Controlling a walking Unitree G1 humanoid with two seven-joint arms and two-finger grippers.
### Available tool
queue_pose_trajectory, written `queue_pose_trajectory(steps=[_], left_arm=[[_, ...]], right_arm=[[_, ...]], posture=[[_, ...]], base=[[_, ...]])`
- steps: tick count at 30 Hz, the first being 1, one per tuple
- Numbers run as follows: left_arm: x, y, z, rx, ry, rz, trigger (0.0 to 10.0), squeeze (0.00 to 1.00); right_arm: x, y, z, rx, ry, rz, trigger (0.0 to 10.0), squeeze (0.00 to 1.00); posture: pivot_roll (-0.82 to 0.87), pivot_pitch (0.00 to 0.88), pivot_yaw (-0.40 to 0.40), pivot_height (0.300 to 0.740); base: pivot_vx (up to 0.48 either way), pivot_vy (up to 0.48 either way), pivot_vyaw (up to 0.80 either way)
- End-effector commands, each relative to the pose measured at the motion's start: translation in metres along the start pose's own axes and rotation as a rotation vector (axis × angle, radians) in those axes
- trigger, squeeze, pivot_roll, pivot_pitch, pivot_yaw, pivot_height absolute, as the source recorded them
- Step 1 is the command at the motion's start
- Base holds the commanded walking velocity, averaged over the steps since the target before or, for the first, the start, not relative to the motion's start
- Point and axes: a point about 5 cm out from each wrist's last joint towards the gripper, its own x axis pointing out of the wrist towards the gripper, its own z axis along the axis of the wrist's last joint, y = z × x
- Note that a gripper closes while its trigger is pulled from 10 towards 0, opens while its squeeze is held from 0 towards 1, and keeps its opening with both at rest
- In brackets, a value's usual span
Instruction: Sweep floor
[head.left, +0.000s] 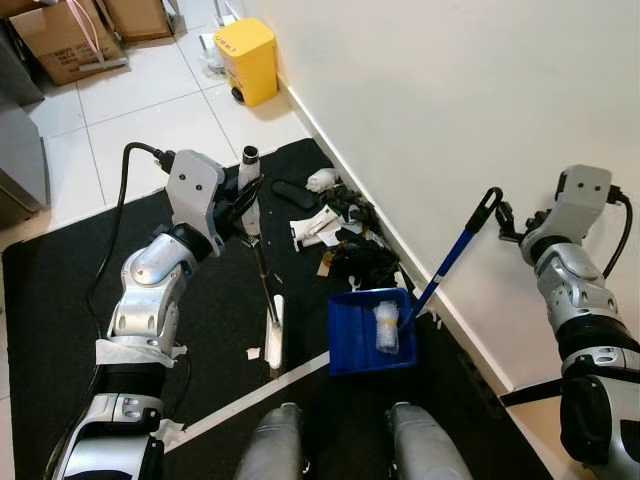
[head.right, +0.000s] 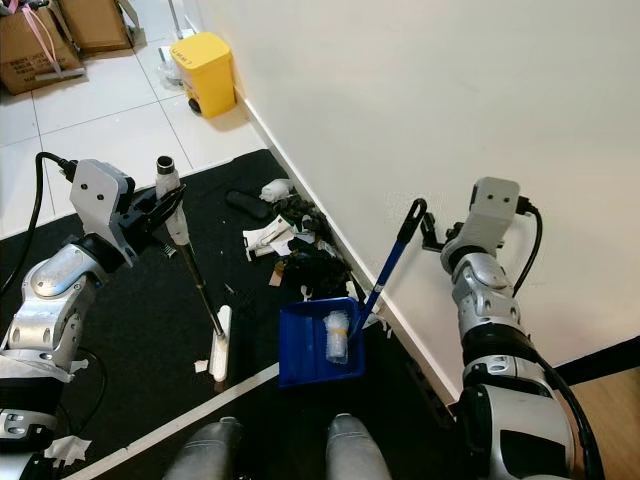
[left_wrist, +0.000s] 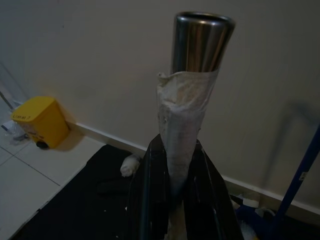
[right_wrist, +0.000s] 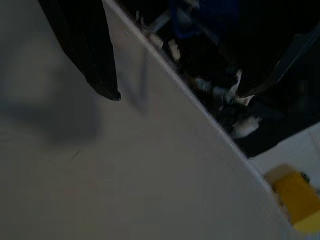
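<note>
Silver-handled broom (head.left: 262, 262) clamped in left tool (head.left: 247, 205); right tool (head.left: 510, 222), jaw state unclear, by blue dustpan's handle (head.left: 452, 255). Sweeping step: next push wall litter (head.left: 345, 235) into blue dustpan (head.left: 370, 330).

The floor (head.left: 130, 110) is white tile, with a black mat (head.left: 60, 330) spread over it along the white wall. On the mat a heap of litter (head.left: 345, 235), dark scraps and white paper, lies against the baseboard. Just beside the heap sits a blue dustpan (head.left: 355, 340) holding a crumpled clear bottle (head.left: 386, 325). A white broom head (head.left: 273, 335) rests on the mat near a strip of white tape (head.left: 250, 400). On the tiles stand a yellow bin (head.left: 246, 60) and cardboard boxes (head.left: 65, 40).
</note>
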Motion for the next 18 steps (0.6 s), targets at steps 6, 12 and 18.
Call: queue_pose_trajectory(steps=[6, 12, 18], left_arm=[[0.003, -0.001, 0.002, -0.015, -0.022, 0.002, 10.0, 0.0], [0.005, 0.0, 0.004, -0.016, -0.031, 0.002, 10.0, 0.0], [0.008, -0.004, 0.006, -0.088, -0.076, 0.034, 10.0, 0.0]], right_arm=[[-0.002, -0.019, 0.036, 0.106, -0.228, -0.108, 10.0, 0.0], [-0.001, -0.011, 0.043, 0.15, -0.261, -0.027, 10.0, 0.0], [-0.004, 0.003, 0.036, 0.059, -0.253, 0.088, 10.0, 1.0]], posture=[[0.03, 0.048, 0.023, 0.74], [0.03, 0.038, 0.026, 0.74], [0.03, 0.036, 0.025, 0.74]], base=[[0.0, 0.0, 0.0], [0.0, 0.0, 0.0], [0.0, 0.0, 0.0]])
